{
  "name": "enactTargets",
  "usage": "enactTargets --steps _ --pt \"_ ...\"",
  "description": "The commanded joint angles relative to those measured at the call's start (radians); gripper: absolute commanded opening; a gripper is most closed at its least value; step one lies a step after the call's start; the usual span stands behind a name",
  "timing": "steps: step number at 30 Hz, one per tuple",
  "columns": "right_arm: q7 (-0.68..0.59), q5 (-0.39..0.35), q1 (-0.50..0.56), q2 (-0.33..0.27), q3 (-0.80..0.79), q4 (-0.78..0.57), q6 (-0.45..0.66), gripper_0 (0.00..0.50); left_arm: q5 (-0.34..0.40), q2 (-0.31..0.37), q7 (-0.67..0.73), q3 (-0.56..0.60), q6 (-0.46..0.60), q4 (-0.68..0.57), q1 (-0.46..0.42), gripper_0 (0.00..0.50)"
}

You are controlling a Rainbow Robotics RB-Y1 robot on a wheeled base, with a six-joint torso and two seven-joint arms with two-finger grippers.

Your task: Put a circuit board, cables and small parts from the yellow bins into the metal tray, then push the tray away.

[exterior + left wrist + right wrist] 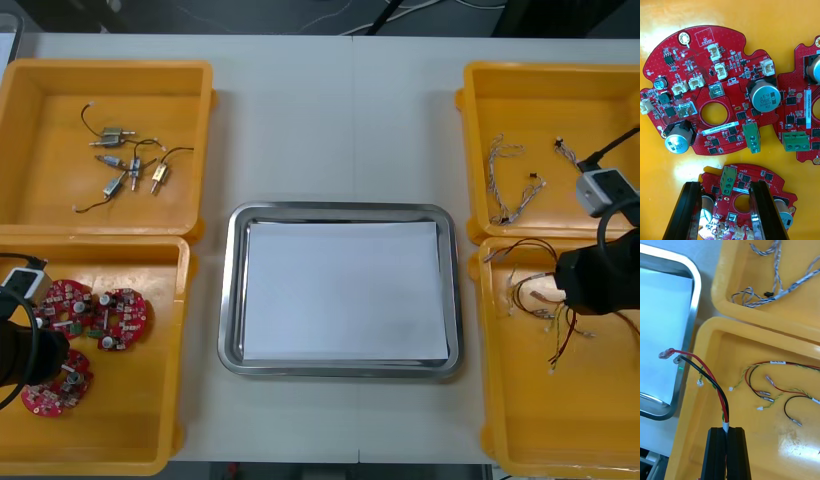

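While the metal tray [340, 212] sits at the middle of the worktop [330, 100], white inside, four yellow bins [205, 150] flank it in the front view. The bin at 10 o'clock from the tray holds small metal parts [125, 165] with black leads. The one at 2 o'clock holds twisted blue and white cables [505, 180]. The left arm [20, 350] hangs over the 8 o'clock bin, above three round red circuit boards [122, 318]. The right arm [600, 275] hangs over the 4 o'clock bin, among loose cables [540, 300] in red, yellow and black. The tray lies at 9 o'clock from that arm.

From the right wrist, the right hand [727, 427] has its fingers pressed together, clamped on one end of a red and black cable [717, 388]. The cable's long axis runs straight out from the fingertips, then leans toward the tray. Its two terminal ends show against the tray's rim.

From the left wrist, the left hand [723, 185] has its fingers wide apart, gripping nothing, one on each side of the middle of the nearest board [743, 180]. That board lies flat on the bin floor, its green terminal block pointing away from the hand toward a second board [730, 48] just beyond. Whether the fingertips touch the nearest board cannot be told.
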Motion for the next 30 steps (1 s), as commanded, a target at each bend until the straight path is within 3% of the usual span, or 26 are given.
enactTargets --steps 1,10,20,30 --pt "0.040 -0.008 -0.093 -0.058 0.090 -0.032 0.032 0.000 -0.007 0.009 -0.149 -0.009 -0.010 -0.007 -0.017 0.363" --pt "0.083 -0.034 -0.137 -0.071 0.133 -0.032 0.032 0.000 -0.021 0.009 -0.149 -0.026 -0.009 -0.006 -0.008 0.342" --pt "0.292 -0.081 -0.156 -0.063 0.138 -0.032 0.032 0.000 -0.046 0.006 -0.146 -0.051 -0.009 -0.004 -0.001 0.342" --pt "0.297 -0.093 -0.160 -0.058 0.138 -0.032 0.032 0.000 -0.069 0.006 -0.135 -0.072 -0.009 0.001 0.002 0.342"
